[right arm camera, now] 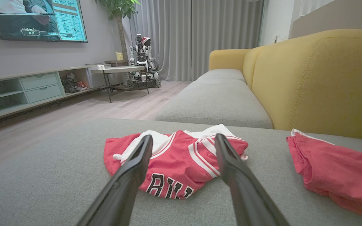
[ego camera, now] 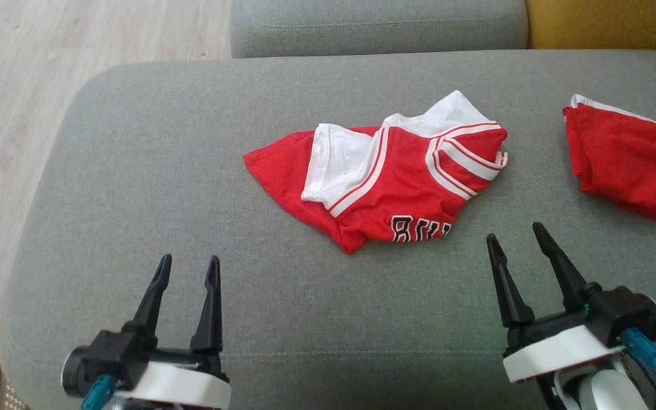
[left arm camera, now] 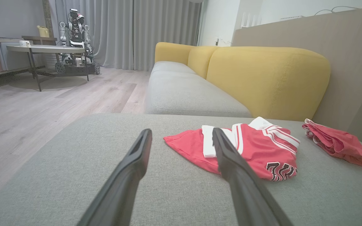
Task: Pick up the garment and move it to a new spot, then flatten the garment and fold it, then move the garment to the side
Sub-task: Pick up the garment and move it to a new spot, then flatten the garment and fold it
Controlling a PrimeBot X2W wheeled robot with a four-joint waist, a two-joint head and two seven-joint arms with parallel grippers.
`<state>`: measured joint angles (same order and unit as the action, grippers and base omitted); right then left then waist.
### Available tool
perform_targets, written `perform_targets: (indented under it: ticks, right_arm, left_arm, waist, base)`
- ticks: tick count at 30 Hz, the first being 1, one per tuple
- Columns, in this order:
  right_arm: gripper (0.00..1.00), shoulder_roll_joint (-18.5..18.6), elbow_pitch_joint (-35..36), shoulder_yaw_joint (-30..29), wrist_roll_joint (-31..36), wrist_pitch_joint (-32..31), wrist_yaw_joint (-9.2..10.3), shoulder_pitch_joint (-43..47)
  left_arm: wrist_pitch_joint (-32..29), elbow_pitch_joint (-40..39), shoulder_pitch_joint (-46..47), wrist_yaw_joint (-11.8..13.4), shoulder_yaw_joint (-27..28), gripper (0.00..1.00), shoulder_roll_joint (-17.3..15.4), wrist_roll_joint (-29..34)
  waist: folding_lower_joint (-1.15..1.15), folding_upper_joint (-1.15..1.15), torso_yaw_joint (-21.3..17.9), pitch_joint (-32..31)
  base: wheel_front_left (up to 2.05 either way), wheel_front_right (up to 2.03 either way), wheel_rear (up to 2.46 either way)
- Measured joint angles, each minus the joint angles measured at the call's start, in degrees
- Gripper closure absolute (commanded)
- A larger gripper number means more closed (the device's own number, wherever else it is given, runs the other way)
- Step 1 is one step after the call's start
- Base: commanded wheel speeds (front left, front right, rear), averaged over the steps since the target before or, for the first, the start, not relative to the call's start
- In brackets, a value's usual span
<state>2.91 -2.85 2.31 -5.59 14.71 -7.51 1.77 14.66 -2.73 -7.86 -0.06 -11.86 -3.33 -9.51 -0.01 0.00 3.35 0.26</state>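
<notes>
The garment (ego camera: 396,182) is a red jersey with white sleeves and striped trim, lying crumpled in the middle of the grey sofa seat (ego camera: 163,171). Black letters show along its near edge. My left gripper (ego camera: 188,261) hovers open over the seat, short of the garment and to its left, with nothing between its fingers. My right gripper (ego camera: 515,232) stands open just off the garment's near right corner, also with nothing in it. In the left wrist view the garment (left arm camera: 256,150) lies ahead and right of the gripper (left arm camera: 181,131). In the right wrist view the garment (right arm camera: 181,160) lies straight ahead between the gripper (right arm camera: 183,137) fingers.
A second red cloth (ego camera: 630,165) lies folded at the seat's right, close to the yellow backrest (right arm camera: 319,81). The seat's rounded left edge drops to the wooden floor (ego camera: 9,85). Another seat cushion (ego camera: 379,25) adjoins at the back. A parked robot (left arm camera: 77,40) and a table stand far off.
</notes>
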Motion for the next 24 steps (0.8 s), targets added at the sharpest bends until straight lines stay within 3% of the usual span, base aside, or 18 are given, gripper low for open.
perform_targets:
  ticks: [24]
  right_arm:
    - [0.00,0.0,0.0,-0.1,0.5,0.0,0.00,0.0]
  left_arm:
    - [0.0,-0.2,0.0,1.6,-1.8,0.00,0.0,-0.1]
  waist:
    - [0.00,0.00,0.1,-0.4]
  base:
    - [0.00,0.00,0.00]
